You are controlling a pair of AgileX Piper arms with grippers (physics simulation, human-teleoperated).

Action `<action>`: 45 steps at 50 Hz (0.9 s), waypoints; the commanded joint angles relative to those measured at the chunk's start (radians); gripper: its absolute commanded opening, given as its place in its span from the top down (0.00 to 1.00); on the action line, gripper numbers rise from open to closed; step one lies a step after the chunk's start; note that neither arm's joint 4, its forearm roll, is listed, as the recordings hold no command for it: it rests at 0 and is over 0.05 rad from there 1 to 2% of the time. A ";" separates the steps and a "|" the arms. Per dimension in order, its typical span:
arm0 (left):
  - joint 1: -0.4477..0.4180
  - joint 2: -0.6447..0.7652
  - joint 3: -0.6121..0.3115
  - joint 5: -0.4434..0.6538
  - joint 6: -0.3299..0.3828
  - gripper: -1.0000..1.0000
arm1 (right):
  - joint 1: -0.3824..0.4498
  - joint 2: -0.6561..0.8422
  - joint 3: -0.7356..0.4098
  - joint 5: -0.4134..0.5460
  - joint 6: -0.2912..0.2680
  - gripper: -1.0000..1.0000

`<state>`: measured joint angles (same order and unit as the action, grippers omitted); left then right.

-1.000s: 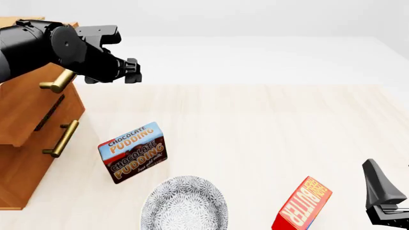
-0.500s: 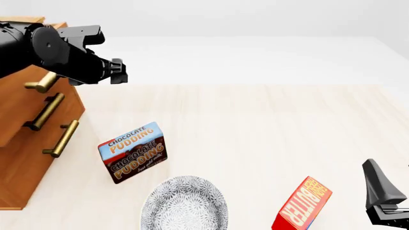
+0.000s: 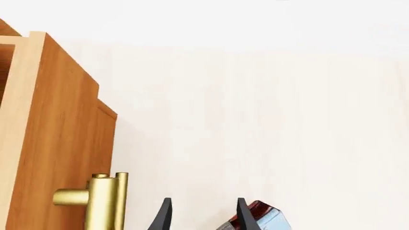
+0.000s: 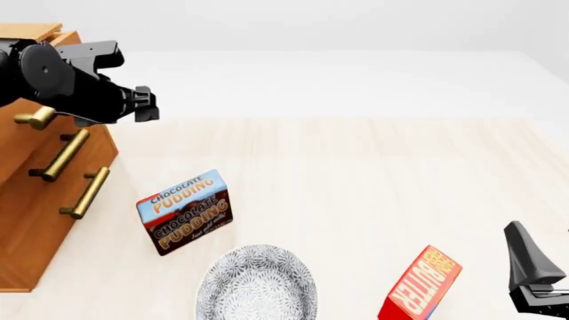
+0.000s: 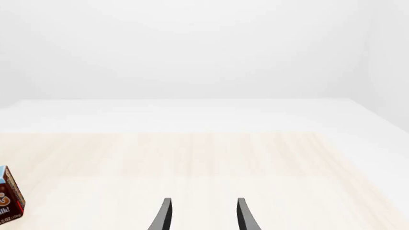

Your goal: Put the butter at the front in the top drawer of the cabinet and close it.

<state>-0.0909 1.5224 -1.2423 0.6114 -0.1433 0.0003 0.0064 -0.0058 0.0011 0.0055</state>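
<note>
The butter (image 4: 420, 285), a red-and-orange carton, stands tilted on the table at the front right. My right gripper (image 4: 534, 283) is open and empty just right of it; in the right wrist view (image 5: 203, 215) nothing is between its fingers. The honey-brown cabinet (image 4: 36, 233) stands at the left. Its top drawer (image 3: 61, 143) sticks out slightly, and its brass handle (image 4: 36, 119) also shows in the left wrist view (image 3: 102, 201). My left gripper (image 4: 145, 103) is open and empty beside that handle (image 3: 203, 215), not around it. No second butter carton is in view.
The chocolate pudding box (image 4: 184, 211) stands on the table in front of the cabinet and shows past my left fingers (image 3: 262, 216). A patterned grey plate (image 4: 256, 283) lies at the front centre. Two lower drawer handles (image 4: 86, 192) jut out.
My left arm has moved left toward the cabinet, and the top drawer has slid inward with it. The right arm, butter and pudding box have not moved.
</note>
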 commanded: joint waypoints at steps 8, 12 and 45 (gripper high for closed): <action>0.058 -0.036 0.030 0.004 0.004 0.00 | 0.000 -0.001 0.001 0.000 -0.001 0.00; 0.058 -0.036 0.030 0.004 0.004 0.00 | 0.000 -0.001 0.001 0.000 -0.001 0.00; 0.163 -0.094 0.076 0.014 -0.004 0.00 | 0.000 -0.001 0.001 0.000 -0.001 0.00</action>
<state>0.0169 1.4539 -1.1875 0.6186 -0.1499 0.0003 0.0064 -0.0058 0.0011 0.0055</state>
